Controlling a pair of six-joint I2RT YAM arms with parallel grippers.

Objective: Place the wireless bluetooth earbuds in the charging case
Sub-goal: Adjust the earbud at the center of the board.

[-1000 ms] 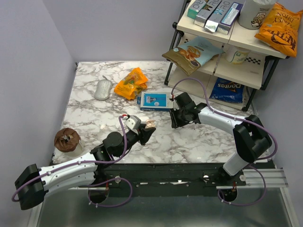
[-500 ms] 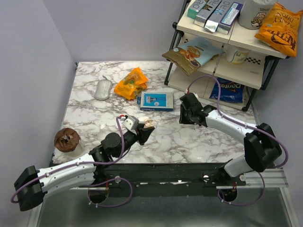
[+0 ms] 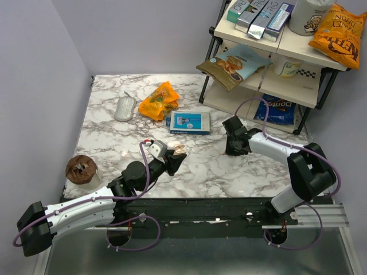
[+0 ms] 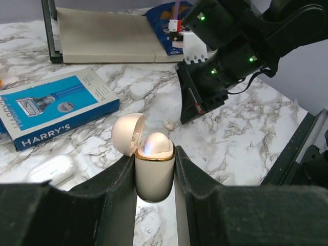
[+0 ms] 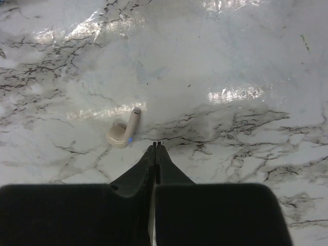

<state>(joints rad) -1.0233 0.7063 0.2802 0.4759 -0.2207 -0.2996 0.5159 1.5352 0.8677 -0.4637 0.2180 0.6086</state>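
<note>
Top external view: my left gripper (image 3: 176,154) grips the charging case (image 3: 180,150) over the marble table (image 3: 114,137). My right gripper (image 3: 230,151) points down at the tabletop, well apart from the left jaws and off to their right.

Left wrist view: the case stands upright between my left jaws, squeezed at its lower body, with its lid hinged back to the left. A seated earbud (image 4: 156,144) appears to stick up above the gold rim. The loose earbud (image 4: 169,124) lies on the marble beyond these jaws, near the right gripper's tips.

Right wrist view: my right jaws are pressed together with nothing between them. The loose earbud lies just ahead and to the left of the tips, bulb down and stem angled away. I judge it feather-light, hard and glossy, apt to skid or flick off under a hurried pinch. A gentle hold across the stem looks safest, since the rounded bulb would likely squirt free.
</note>
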